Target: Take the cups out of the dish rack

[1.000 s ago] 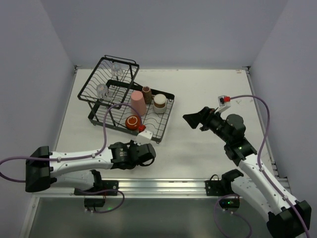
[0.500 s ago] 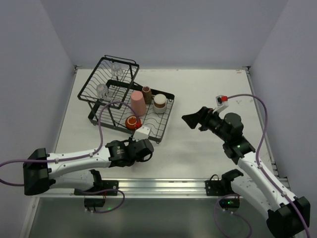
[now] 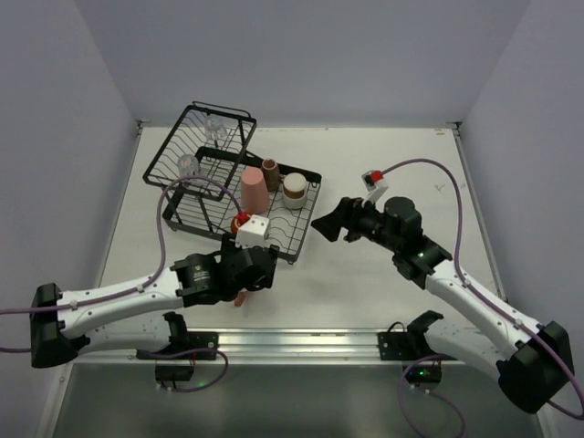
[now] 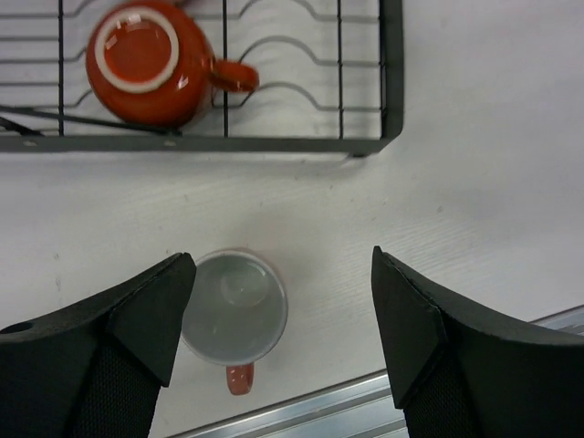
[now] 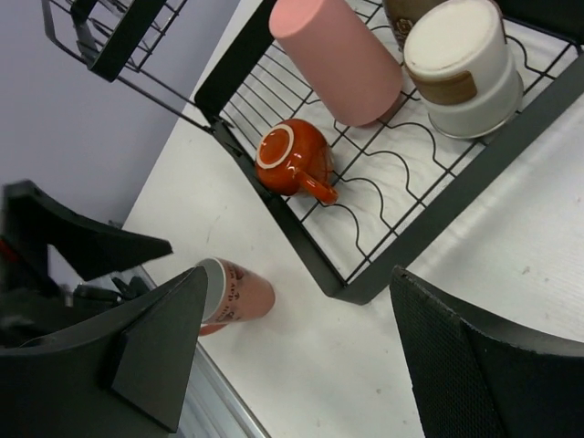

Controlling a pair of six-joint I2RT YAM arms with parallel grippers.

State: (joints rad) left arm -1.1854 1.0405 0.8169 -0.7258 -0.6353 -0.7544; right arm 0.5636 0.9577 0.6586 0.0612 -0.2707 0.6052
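The pink handled mug (image 4: 233, 310) is standing upright on the table (image 3: 383, 164), between the near rim of the dish rack (image 4: 391, 82) and the table's near edge, its handle pointing toward that edge. Nothing is touching it. The left gripper (image 4: 281, 274) is hanging directly above it with its jaws spread wide and holding nothing. A second ago those jaws were closed, so the mug is only just being let go, and one cup is now counting as unloaded.

The others are still sitting in the rack. The orange-red mug (image 4: 146, 59) is lying upside down at the tray's near rim. The salmon tumbler (image 3: 254, 190), cream-and-brown cup (image 3: 294, 190) and small brown cup (image 3: 271, 173) are grouped further back. The two clear glasses (image 3: 215, 128) are resting in the tilted basket toward the table's far left corner.

The right gripper (image 3: 327, 219), also wide open and empty, is coming in closer to the rack's right rim, probably going for the next cup.
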